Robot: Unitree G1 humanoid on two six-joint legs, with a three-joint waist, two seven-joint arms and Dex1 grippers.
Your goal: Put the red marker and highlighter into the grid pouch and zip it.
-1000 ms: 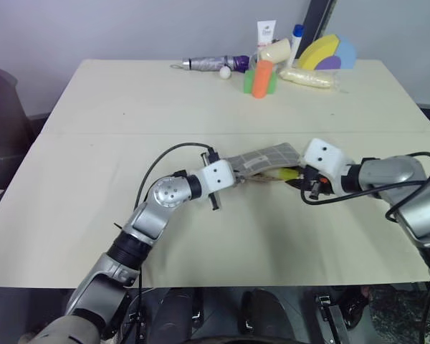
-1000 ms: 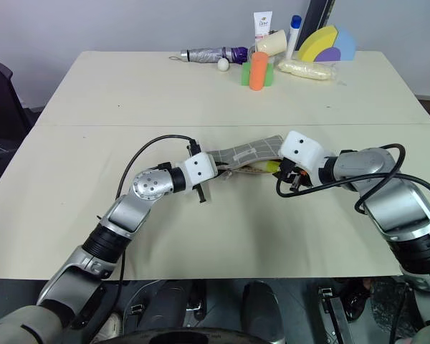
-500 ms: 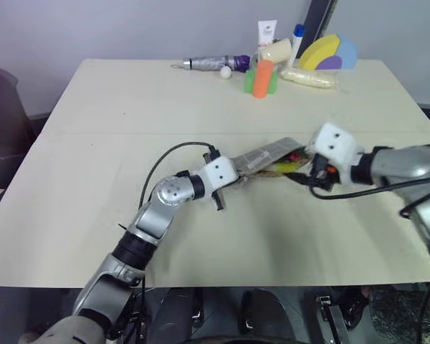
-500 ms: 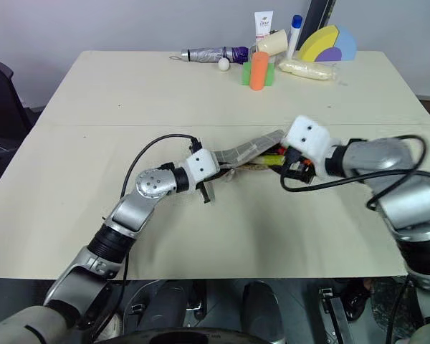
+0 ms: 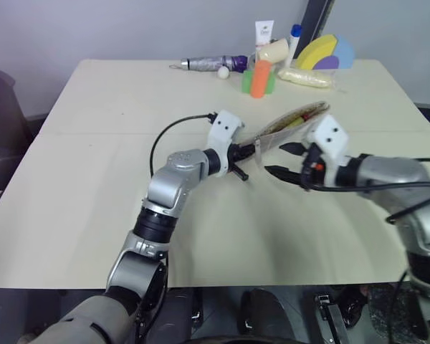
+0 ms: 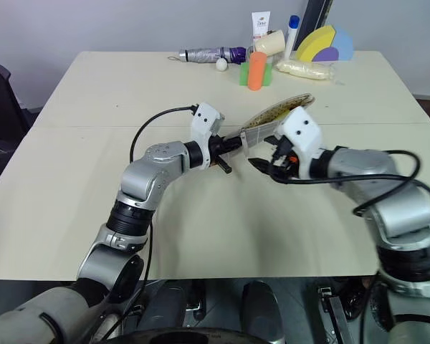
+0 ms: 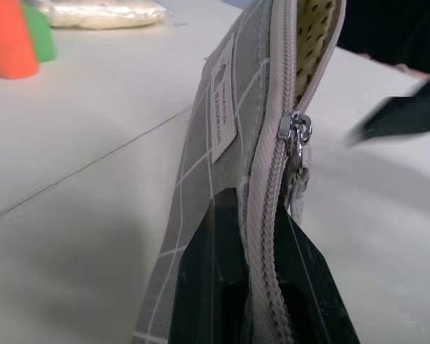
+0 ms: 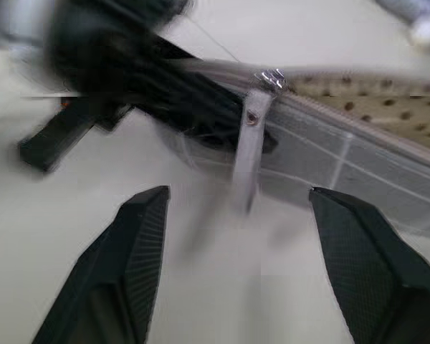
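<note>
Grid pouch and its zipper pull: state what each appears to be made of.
The grid pouch looks like matte woven grey fabric with printed white grid lines; a weave texture shows, and a sewn white label. Its lining is yellowish with dark dots. The zipper pull looks like shiny metal, probably steel or alloy, glinting silver, with a pale tab hanging below.

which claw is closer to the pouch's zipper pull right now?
Left. The left claw is shut on the grid pouch right by the zipper pull. The right claw is open, facing the pull without touching.
</note>
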